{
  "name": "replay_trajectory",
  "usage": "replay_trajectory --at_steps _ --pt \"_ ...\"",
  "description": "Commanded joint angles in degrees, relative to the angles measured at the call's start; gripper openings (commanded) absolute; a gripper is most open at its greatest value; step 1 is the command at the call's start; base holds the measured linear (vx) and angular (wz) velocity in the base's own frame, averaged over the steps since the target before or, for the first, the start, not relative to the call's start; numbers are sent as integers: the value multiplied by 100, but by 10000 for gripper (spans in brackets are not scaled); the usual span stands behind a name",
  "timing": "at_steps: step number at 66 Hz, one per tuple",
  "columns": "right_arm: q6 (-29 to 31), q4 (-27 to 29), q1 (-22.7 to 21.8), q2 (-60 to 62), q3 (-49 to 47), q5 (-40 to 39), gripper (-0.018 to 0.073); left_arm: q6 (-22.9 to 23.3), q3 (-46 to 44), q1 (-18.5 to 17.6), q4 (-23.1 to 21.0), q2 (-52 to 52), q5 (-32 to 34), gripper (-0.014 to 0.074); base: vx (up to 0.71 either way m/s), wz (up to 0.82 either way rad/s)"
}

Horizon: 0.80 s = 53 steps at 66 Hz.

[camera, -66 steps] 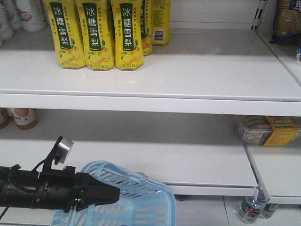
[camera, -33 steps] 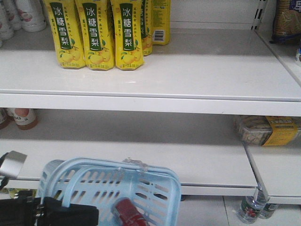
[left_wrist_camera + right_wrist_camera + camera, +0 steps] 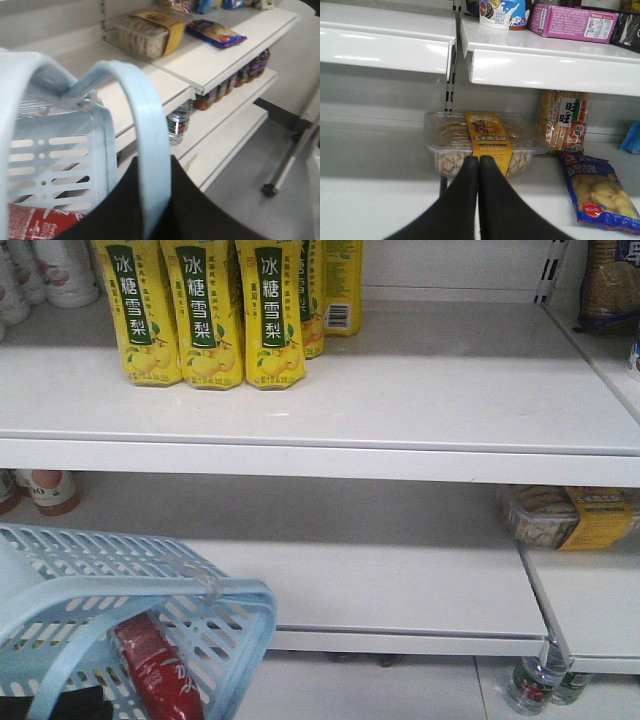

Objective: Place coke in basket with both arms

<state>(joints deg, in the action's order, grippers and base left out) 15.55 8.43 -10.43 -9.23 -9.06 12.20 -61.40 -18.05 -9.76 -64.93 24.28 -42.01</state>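
The light blue basket [image 3: 120,620] hangs tilted at the lower left of the front view. The red coke [image 3: 155,668] lies inside it, leaning against the slotted wall. In the left wrist view my left gripper [image 3: 153,160] is shut on the basket's flat blue handle [image 3: 145,115], with a black finger on each side of the strap. The coke [image 3: 35,225] shows at the bottom left, below the basket's wall [image 3: 55,160]. My right gripper [image 3: 479,160] is shut with nothing in it, and points at a shelf. It does not show in the front view.
White shelves [image 3: 400,410] fill the front view, with yellow drink cartons [image 3: 205,310] on the upper one. A clear biscuit box with a yellow label [image 3: 485,140] stands just beyond my right gripper, beside a blue snack bag [image 3: 597,192]. Bottles [image 3: 535,680] stand on the lowest shelf at lower right.
The basket has swung left and upward in the front view. The coke lies inside it. The black left arm, in full view a second ago, has moved almost out of frame.
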Motion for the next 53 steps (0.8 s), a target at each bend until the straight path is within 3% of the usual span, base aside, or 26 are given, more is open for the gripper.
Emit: replay_trajectory --at_steps 1,19,32,41,53 --pt "21 6 -28 -115 -153 -455 -10 660 -225 -19 307 -350 707 -6 0 0" --pt "21 6 -28 -115 -153 -455 -10 3344 -144 -19 3089 -962 1206 -6 0 0" --pt "21 6 -28 -115 -153 -455 -10 4889 254 -19 4427 -1227 1799 -6 0 0" --pt "21 6 -28 -115 -153 -455 -10 5392 674 -19 4941 -1344 2528 -6 0 0" --pt "21 6 -28 -115 -153 -455 -10 5407 1253 -19 5338 -1343 3784 -6 0 0"
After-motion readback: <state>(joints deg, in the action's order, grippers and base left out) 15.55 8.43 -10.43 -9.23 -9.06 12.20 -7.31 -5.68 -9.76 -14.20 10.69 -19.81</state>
